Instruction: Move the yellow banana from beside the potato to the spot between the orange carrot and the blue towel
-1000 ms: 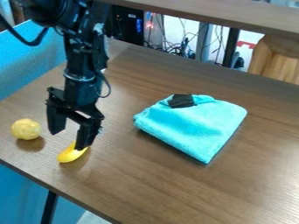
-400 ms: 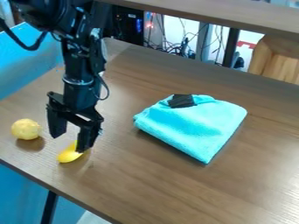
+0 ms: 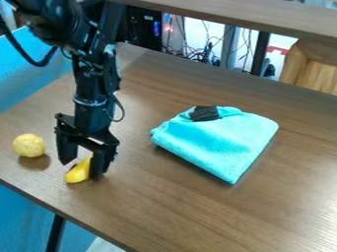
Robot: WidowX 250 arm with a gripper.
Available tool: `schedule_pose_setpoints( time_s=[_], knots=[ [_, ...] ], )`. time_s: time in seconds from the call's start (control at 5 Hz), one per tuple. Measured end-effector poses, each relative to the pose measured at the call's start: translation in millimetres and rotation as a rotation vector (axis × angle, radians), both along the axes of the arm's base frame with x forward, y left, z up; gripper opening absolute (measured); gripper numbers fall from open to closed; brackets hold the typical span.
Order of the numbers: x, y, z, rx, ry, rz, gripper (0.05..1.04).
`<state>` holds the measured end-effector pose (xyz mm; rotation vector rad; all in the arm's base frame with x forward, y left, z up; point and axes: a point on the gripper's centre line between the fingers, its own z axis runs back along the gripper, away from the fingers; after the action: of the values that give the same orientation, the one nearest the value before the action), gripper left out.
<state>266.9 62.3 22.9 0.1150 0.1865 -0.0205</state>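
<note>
Hanging over the left part of the tabletop (image 3: 197,211), the pincer (image 3: 83,168) is spread pretty wide, and there's a yellow banana-shaped thing (image 3: 78,172) lying right down between its two fingers. Seems tucked in closer to the finger on the right of the view, though I honestly can't tell if they're touching. Its long axis slants from upper right to lower left, so it runs roughly across the line from one fingertip to the other, with the lower end poking out toward the tabletop's near edge. That edge isn't far off, fwiw. A pale yellow round thing (image 3: 29,145) sits off to the left, near the pincer but apart from it. Way more room on the other side: a broad stretch of wood, then a folded turquoise cloth (image 3: 217,142) well apart.
</note>
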Motion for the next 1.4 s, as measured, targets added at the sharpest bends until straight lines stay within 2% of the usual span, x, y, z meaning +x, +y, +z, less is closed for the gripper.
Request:
schedule_pose_setpoints(
  time_s=[0.2,0.4,0.6,0.8,1.0,1.2,1.4],
  knots=[
    [-0.1,0.0,-0.4,0.004,-0.001,0.022,0.633],
    [-0.1,-0.4,-0.7,0.004,0.002,0.037,0.461],
    [0.0,-3.5,-0.7,-0.015,0.002,0.042,0.457],
    [12.2,-7.1,25.8,-0.041,-0.046,0.057,0.457],
    [39.1,-13.9,64.1,-0.099,-0.148,0.073,0.457],
    [65.4,-4.8,83.0,-0.100,-0.211,0.096,0.457],
    [87.1,2.1,58.6,-0.094,-0.172,0.143,0.457]
  ],
)
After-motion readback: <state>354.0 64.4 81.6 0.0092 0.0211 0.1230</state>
